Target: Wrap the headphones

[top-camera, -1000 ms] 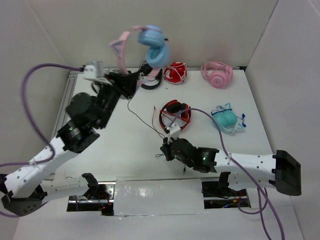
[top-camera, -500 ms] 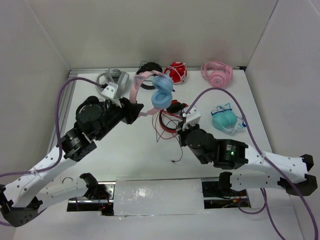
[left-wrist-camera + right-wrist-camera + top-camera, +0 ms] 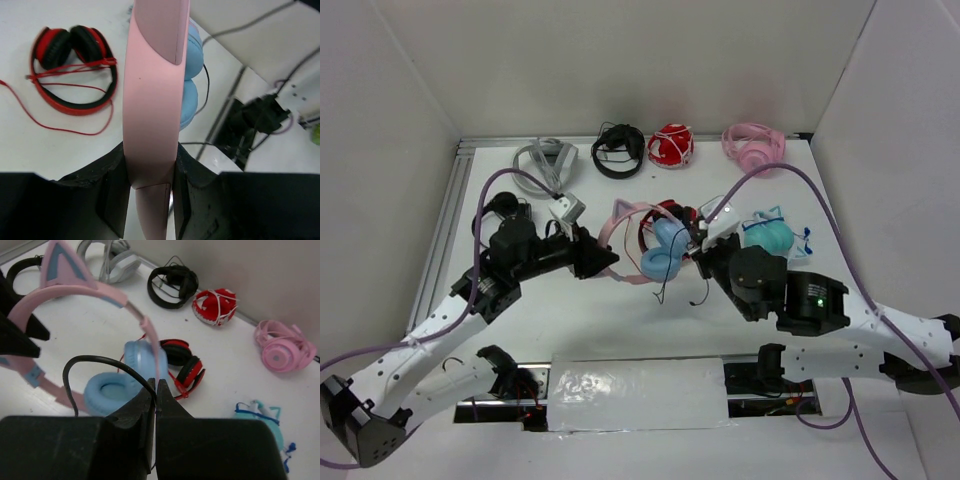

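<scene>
The cat-ear headphones (image 3: 655, 245) hang above the table's middle, with a pink headband (image 3: 152, 95) and light blue ear cups (image 3: 112, 387). My left gripper (image 3: 605, 262) is shut on the headband; both fingers (image 3: 107, 192) press its sides. My right gripper (image 3: 156, 390) is shut on the thin black cable (image 3: 100, 362), which loops out to the left of the jaws. In the top view the right gripper (image 3: 705, 255) sits just right of the ear cups, and the cable (image 3: 665, 285) dangles below them.
Red-and-black headphones (image 3: 672, 215) lie behind the held pair, seen also in the left wrist view (image 3: 75, 70). Grey (image 3: 545, 158), black (image 3: 620, 150), red-white (image 3: 670, 145) and all-pink (image 3: 753, 148) headphones line the back edge. A teal bundle (image 3: 770, 235) lies at right.
My left gripper has brought the headphones down and toward the near middle. My right gripper has moved up to the ear cups, shut on the cable.
</scene>
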`<state>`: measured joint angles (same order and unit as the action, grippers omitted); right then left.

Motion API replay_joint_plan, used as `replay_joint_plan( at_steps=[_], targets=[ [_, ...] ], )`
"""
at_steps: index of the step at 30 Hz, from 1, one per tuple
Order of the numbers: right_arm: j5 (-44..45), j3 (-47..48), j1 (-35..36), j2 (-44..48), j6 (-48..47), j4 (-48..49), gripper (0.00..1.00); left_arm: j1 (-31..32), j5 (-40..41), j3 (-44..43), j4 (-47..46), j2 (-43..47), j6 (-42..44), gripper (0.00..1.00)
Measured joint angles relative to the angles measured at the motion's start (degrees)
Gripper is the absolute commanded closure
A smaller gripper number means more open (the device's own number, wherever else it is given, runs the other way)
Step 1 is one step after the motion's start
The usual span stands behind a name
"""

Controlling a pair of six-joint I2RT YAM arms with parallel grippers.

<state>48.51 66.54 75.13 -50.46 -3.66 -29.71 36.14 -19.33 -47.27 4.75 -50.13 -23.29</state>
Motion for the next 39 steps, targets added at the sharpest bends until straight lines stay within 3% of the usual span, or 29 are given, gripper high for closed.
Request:
replay_joint_plan(
  at_steps=[7, 14, 18, 24, 34, 39],
  targets=[
    [-2.21, -0.31, -0.02, 8.44, -8.72, 1.38, 1.00, -6.86, -22.69, 3.78, -3.98, 2.89, -2.16, 1.00],
    [-7.96, 3.08, -0.02, 9.03, -17.35, 3.21, 1.00, -9.07, -44.70, 3.76, -11.69, -4.13, -4.48, 1.00],
    [-10.54, 4.09, -1.03, 4.48, -20.17, 6.64, 1.00, -9.07, -49.48, 3.76, -12.61, -6.80, -5.77, 1.00],
    [-22.38, 4.09, -11.78, 0.20, -19.10, 14.47, 1.00, -7.98, -52.54, 3.78, -16.41, -5.27, -7.15, 1.00],
    [-35.10, 6.01, -21.51, -11.26, -8.61, 31.10, 1.00, -4.87, -56.54, 4.52, -20.85, -2.97, -8.76, 1.00],
    [-39.19, -1.79, -27.50, -8.17, -0.35, 42.36, 1.00, -4.81, -58.31, 4.52, -22.53, -2.97, -10.08, 1.00]
  ],
)
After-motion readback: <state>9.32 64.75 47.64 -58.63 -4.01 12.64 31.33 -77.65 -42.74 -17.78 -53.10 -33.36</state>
